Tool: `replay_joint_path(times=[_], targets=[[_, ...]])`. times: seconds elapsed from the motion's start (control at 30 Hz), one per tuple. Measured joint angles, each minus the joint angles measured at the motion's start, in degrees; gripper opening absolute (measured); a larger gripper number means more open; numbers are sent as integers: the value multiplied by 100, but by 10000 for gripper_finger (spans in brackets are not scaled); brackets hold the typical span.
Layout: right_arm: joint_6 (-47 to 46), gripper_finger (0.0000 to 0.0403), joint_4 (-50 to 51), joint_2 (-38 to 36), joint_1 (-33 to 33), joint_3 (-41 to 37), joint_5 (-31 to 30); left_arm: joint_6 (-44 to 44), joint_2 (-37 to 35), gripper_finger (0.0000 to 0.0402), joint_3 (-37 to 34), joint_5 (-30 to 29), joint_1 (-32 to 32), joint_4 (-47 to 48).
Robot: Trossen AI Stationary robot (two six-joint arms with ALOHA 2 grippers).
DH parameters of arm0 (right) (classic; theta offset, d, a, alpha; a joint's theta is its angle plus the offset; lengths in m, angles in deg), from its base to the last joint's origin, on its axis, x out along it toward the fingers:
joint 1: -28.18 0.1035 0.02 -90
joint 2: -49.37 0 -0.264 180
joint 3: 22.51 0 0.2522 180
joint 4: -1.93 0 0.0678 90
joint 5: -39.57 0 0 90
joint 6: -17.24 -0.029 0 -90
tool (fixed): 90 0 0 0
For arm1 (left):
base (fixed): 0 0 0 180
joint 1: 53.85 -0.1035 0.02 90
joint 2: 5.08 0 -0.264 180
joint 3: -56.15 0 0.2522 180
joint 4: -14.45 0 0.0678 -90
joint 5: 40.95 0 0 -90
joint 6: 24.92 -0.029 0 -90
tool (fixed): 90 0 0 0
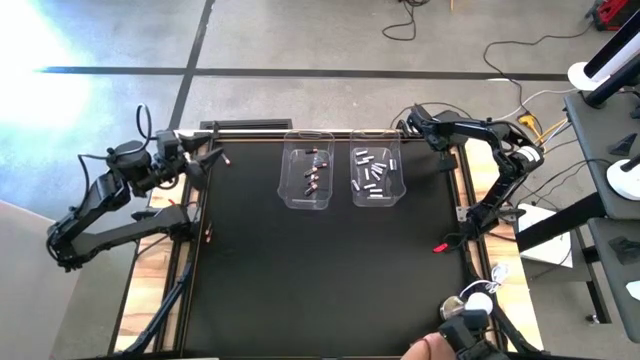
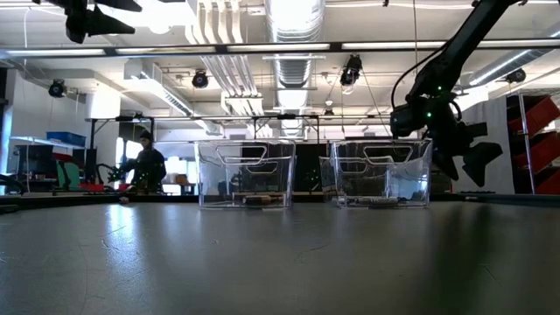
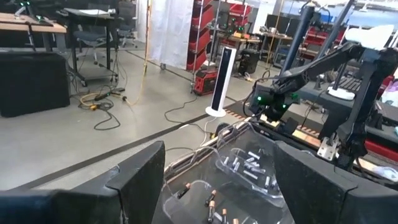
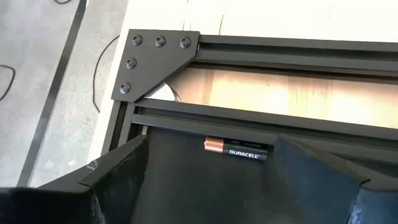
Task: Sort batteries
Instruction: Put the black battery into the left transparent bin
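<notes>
Table (image 1: pixel 320 290): black mat surface inside a dark metal frame, wood edge showing along both sides. Two clear plastic bins stand side by side near the far edge, close but apart. Left bin (image 1: pixel 308 178) holds dark, copper-tipped batteries (image 1: pixel 314 175); right bin (image 1: pixel 377 176) holds silvery-white batteries (image 1: pixel 374 175). One loose dark battery (image 4: pixel 236 150) with a copper end lies on the mat, flat against the frame rail at a corner. A small red object (image 1: pixel 440 247) lies near the mat's right edge.
</notes>
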Motion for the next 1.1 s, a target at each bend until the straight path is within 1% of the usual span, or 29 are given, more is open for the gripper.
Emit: replay_joint_path(times=[0.2,0.37,0.53,0.67,0.73,0.9,1.0,1.1], targets=[[81,307,27,2,73,0,2,24,2,272,-173,0,2,-1],[-124,298,351,2,344,0,116,23,0,272,-180,-107,0,-6],[-155,313,705,-85,438,0,297,-21,-4,272,-176,-107,0,-8],[-147,332,884,-330,474,-2,275,-9,-7,272,-176,-101,0,-6],[-280,340,1034,-453,507,-2,284,-7,-7,272,-176,-99,2,-8],[-625,350,1621,-551,608,-57,554,-67,-7,272,-172,-92,2,-8],[-900,349,1489,-505,709,-326,779,-19,-7,272,-167,-87,0,-10],[-1163,348,928,-494,718,-702,898,78,-7,272,-167,-65,1,6]])
